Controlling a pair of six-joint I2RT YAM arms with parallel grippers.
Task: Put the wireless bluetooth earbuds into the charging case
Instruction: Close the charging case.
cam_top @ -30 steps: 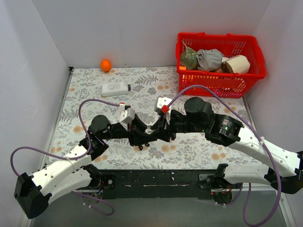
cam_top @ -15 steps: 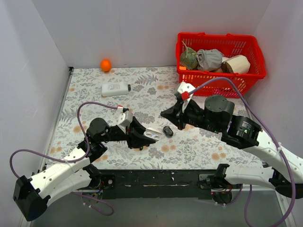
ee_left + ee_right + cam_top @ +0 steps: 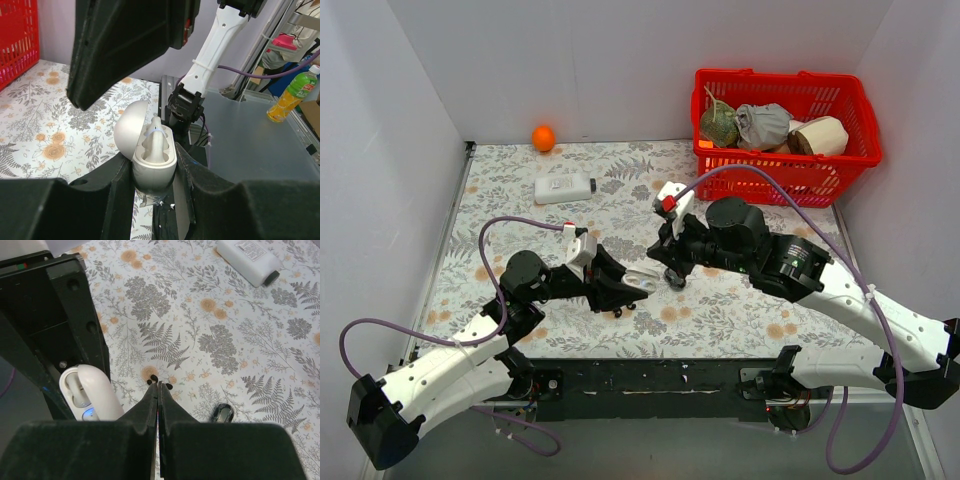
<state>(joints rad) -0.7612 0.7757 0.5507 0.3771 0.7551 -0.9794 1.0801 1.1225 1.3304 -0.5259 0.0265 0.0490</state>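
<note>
My left gripper [image 3: 638, 283] is shut on the white charging case [image 3: 640, 280], holding it well above the cloth with its lid open. In the left wrist view the case [image 3: 154, 150] sits upright between my fingers [image 3: 120, 185], its moulded slots showing. My right gripper [image 3: 668, 262] is shut, with nothing visible between its jaws, and hovers just right of the case. In the right wrist view its tip [image 3: 159, 386] is right over tiny black buds [image 3: 154, 378] lying on the cloth, another bud [image 3: 169, 386] beside them. The case [image 3: 92, 390] shows at the left there.
A black oval pebble-like object [image 3: 675, 278] lies on the cloth right of the case, also in the right wrist view [image 3: 221, 412]. A white bottle [image 3: 564, 187] and an orange ball [image 3: 543, 137] lie at the back left. A red basket [image 3: 782, 155] stands at the back right.
My right arm swung away to the right, uncovering the black oval object, then came back left beside the case. My left gripper kept hold of the case and barely moved.
</note>
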